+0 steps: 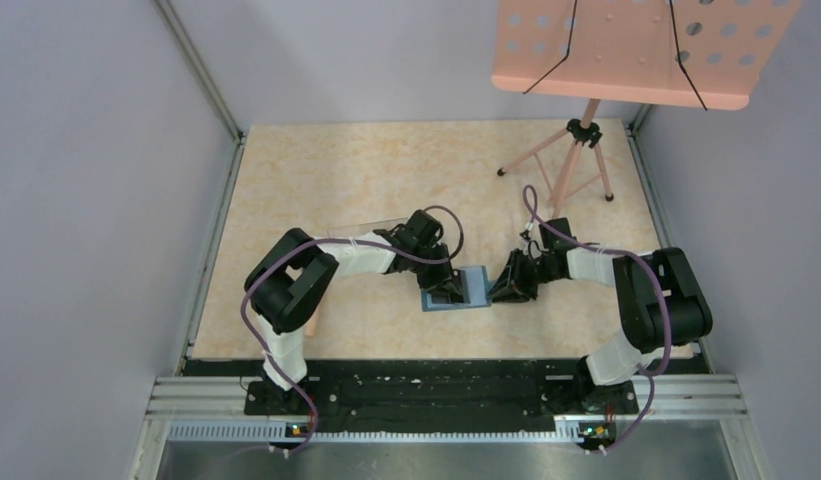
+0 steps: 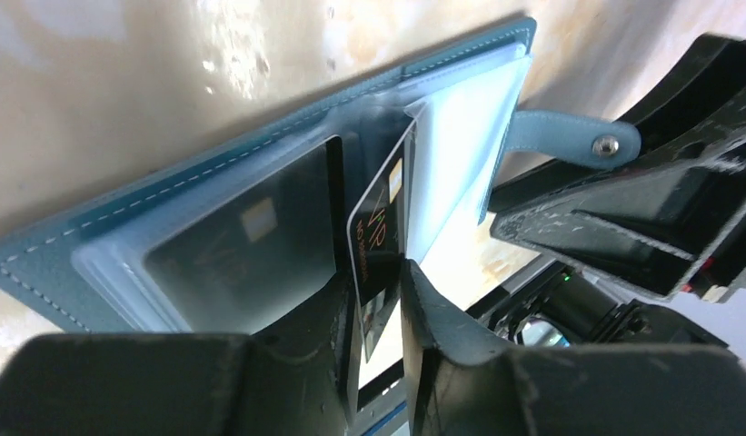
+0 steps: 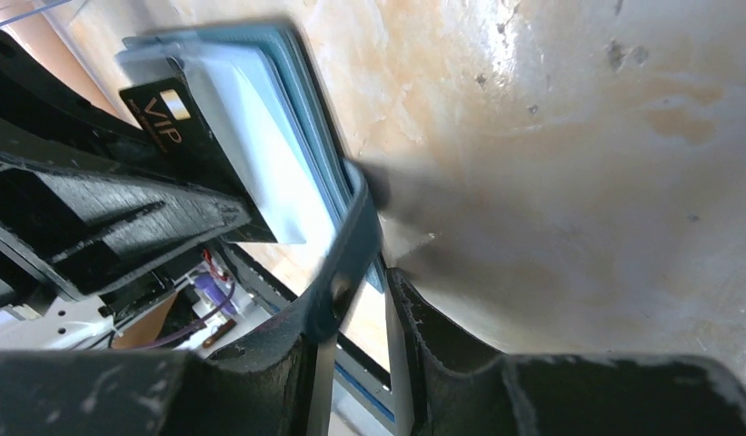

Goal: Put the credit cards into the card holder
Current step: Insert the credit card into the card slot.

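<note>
Gold "VIP" lettering marks the black card between the left tool's narrowly parted fingers; right tool pinches the wallet's strap.

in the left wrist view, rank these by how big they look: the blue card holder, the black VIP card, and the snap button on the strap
1. card holder, open and spanning most of the frame.
2. VIP card, standing on edge between the left gripper fingers; it is partly hidden and nearer the camera, so its look is inflated.
3. snap button, by far the smallest.

Two credit cards; one card holder
</note>
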